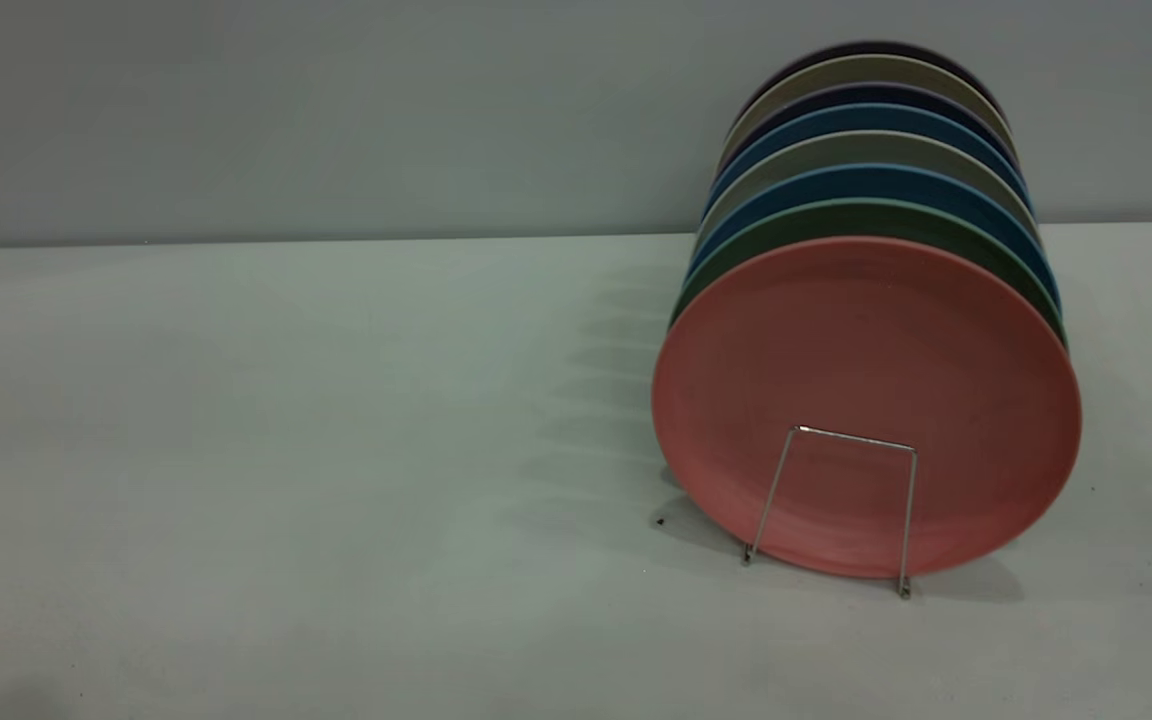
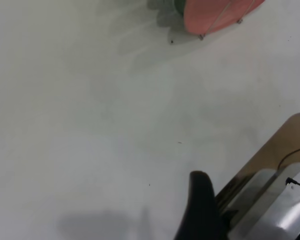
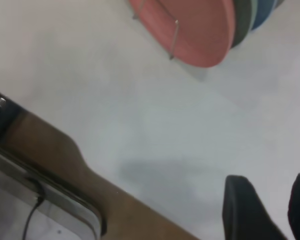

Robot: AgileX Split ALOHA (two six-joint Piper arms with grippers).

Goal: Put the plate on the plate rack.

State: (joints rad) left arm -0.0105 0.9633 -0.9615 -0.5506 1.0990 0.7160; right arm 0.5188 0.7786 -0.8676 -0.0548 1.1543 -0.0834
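The plate is standing on edge in the plate rack, filling the frontmost slot of a row of upright plates that is running back toward the far edge of the table, over on the right-hand part of the tabletop in the exterior view. Its salmon-pink face is facing the near edge, and one short rectangular wire loop of the rack is rising in front of its lower part, with the loop's two feet resting on the table surface. Directly behind it a green plate is leaning, then blue plates alternating with grey ones, and darker plates at the very back; only their upper rims are showing. Neither arm is appearing in the exterior view. In its own wrist view, the left gripper is hanging above bare tabletop near the table's edge, well apart from the rack, and only one dark finger is showing, though the gripper is open. The right gripper is likewise hovering over bare tabletop close to the table's edge, away from the plates, with its two dark fingers spread narrowly apart and holding nothing.
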